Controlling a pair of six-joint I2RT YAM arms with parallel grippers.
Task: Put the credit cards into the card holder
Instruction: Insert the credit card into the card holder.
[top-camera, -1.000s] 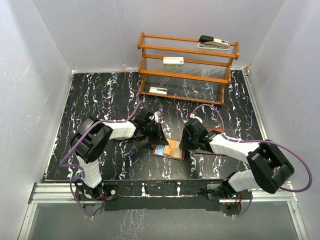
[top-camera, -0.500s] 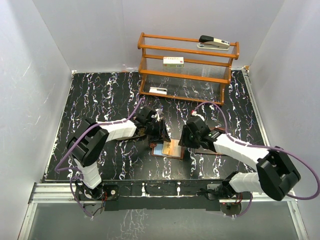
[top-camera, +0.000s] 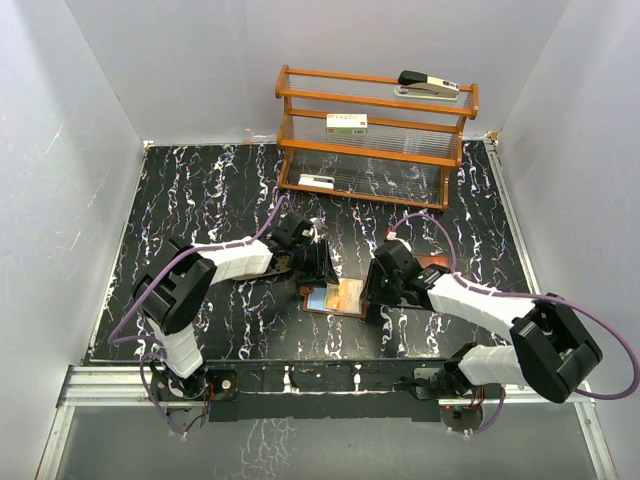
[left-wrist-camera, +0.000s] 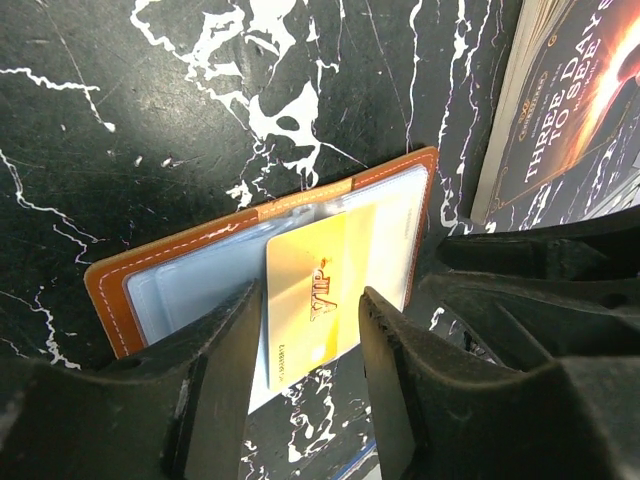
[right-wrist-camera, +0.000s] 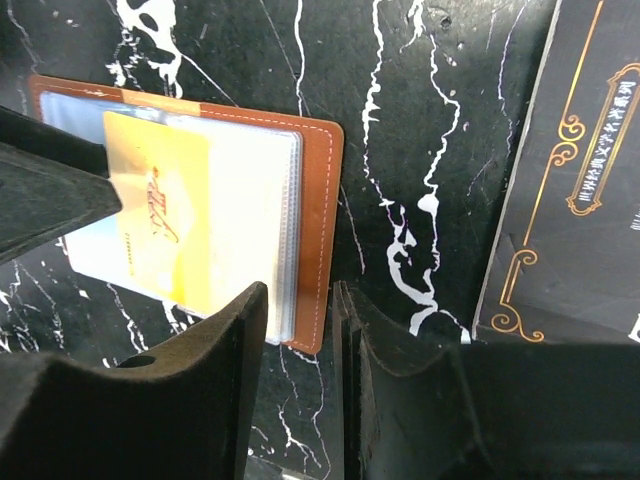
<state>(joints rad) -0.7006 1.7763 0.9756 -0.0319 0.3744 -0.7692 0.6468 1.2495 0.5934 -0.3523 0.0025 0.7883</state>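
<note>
From above, the card holder (top-camera: 320, 299) lies open on the bench (top-camera: 200, 200), near the middle of its near edge. The left gripper (top-camera: 320, 268) is over its far-left side and the right gripper (top-camera: 377, 290) at its right edge. With two arms crowding so small a thing, a nudge from either could skid it along the bench.

In the left wrist view, a gold credit card (left-wrist-camera: 310, 300) lies on the glossy pockets. The left fingers (left-wrist-camera: 225, 370) stand parted along its long edges. Whether they pinch it or merely straddle it, I cannot tell. A crooked push would likely jam a corner at the pocket mouth, so the card bows or rides over the plastic.

In the right wrist view, the right fingers (right-wrist-camera: 225, 370) are slightly parted and grasp nothing, with the holder's stitched edge below the gap. A dark booklet (right-wrist-camera: 580, 170) lies near. If they come lower, they could snag the leather flap and fold it over.
</note>
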